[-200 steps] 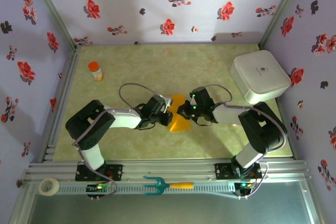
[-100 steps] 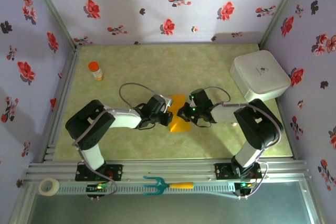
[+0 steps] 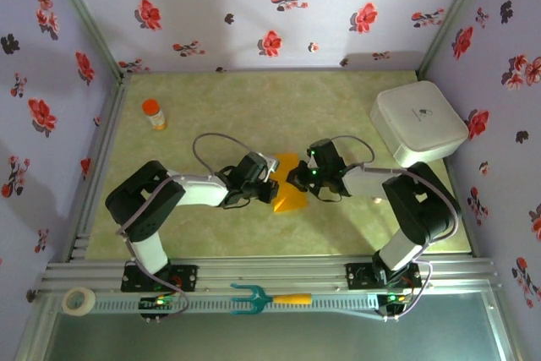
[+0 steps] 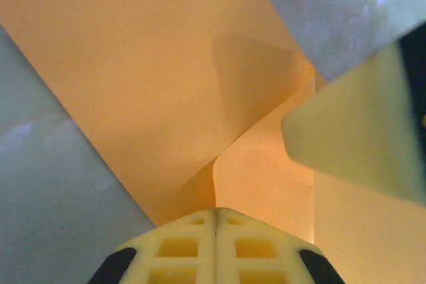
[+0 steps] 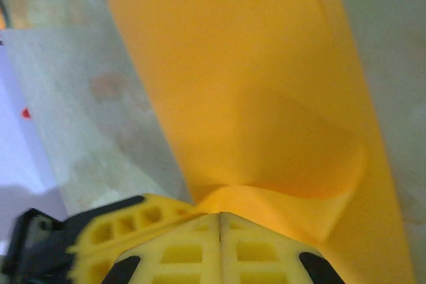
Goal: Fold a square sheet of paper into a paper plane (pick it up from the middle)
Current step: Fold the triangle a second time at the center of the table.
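Now you pinch the square sheet of paper [image 3: 292, 200] from two sides.
Your left gripper [image 3: 272, 188] and right gripper [image 3: 294, 179] both have jaws squeezed shut on it.

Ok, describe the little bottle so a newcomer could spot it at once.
Look at the far left corner of the green table, by the flowered wall. The bottle stands there alone, upright. Unlike the orange paper mid-table, it is small, with an orange cap.

top: high, looking down | wrists: close on shared paper [image 4: 133, 64]
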`<action>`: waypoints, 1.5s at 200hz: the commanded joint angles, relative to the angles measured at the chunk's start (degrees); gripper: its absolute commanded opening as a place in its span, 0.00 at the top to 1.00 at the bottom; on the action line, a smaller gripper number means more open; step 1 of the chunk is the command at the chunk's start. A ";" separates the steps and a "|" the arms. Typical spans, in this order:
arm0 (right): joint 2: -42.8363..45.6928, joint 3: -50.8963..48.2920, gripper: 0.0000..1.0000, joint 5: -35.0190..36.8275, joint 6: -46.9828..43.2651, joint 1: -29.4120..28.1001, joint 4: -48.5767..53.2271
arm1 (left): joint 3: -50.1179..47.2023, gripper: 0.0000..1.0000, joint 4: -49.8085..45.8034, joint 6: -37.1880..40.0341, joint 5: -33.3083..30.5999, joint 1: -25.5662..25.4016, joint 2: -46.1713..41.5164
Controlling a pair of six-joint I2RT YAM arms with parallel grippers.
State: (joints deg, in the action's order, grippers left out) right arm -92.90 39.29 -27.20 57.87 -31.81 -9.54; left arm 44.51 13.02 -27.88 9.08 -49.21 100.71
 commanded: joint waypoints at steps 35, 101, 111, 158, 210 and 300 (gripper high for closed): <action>-3.05 -2.69 0.99 1.65 0.15 2.27 -1.25 | 0.56 1.00 -3.43 1.42 0.41 0.26 1.25; -2.81 -6.69 0.98 2.92 3.13 4.81 -4.08 | 0.66 1.00 -3.97 1.94 0.30 0.30 1.42; -1.95 -5.95 0.97 3.82 2.71 5.16 -2.18 | 0.67 1.00 -4.05 2.02 0.30 0.30 1.42; -0.58 -7.55 0.97 9.18 3.22 7.52 -2.96 | 0.67 1.00 -3.96 2.14 0.32 0.34 1.80; 6.55 -4.84 0.96 7.34 0.33 8.09 0.93 | 0.72 1.00 -4.14 2.04 0.32 0.43 1.51; 0.69 -0.71 0.97 0.04 1.41 -1.36 -0.17 | 1.10 1.00 -4.32 2.21 0.45 0.43 1.90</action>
State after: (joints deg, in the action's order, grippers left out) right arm -89.52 38.15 -25.82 59.00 -32.51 -9.80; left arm 45.28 12.29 -26.81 9.26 -49.21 101.10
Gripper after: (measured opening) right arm 0.060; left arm 0.057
